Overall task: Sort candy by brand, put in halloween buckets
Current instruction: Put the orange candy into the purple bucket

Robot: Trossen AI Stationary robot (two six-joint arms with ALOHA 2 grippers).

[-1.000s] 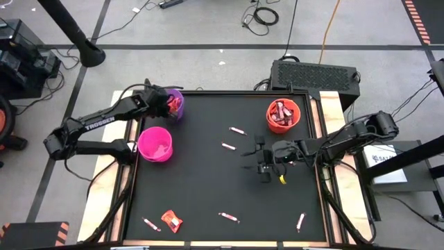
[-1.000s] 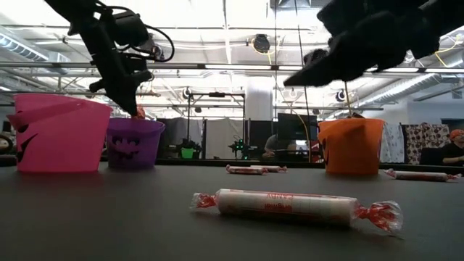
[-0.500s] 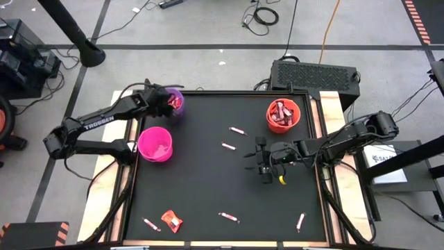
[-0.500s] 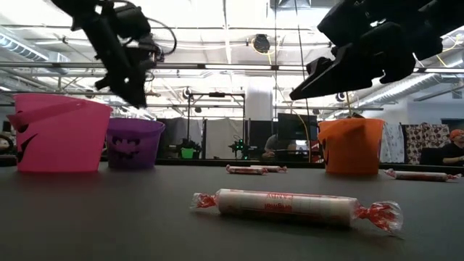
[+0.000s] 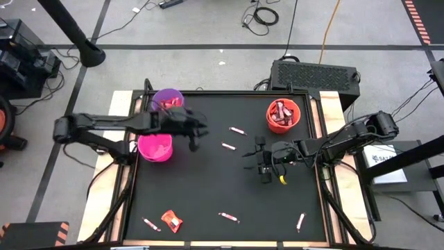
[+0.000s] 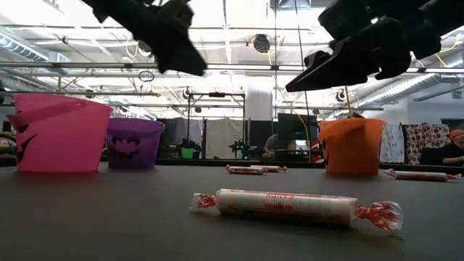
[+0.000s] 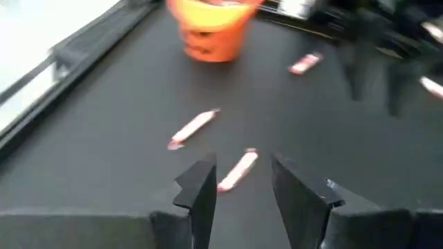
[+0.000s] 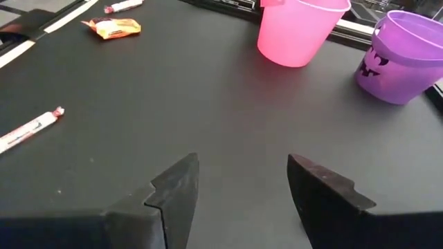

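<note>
Left gripper: my left gripper hangs above the black table, out past the pink bucket toward the table's middle. Its fingers stand apart with nothing between them.
Left wrist camera: past my fingers I see several candy sticks on the mat, one just ahead of the fingertips and another a little farther, with the orange bucket beyond them.
Right gripper: my right gripper sits over the right half of the table, below the orange bucket. Its fingers are spread and empty.
Purple bucket: the purple bucket stands at the table's far left corner, with red wrappers inside.
Pink bucket: the pink bucket stands just in front of the purple one, near the left edge.
Orange bucket: it stands at the far right of the table, holding dark red bars.
Loose candy: two sticks lie mid-table, another near the front edge, one at the front right, and one at the front left beside an orange-red packet.
Low camera: one stick lies close and flat on the table.
</note>
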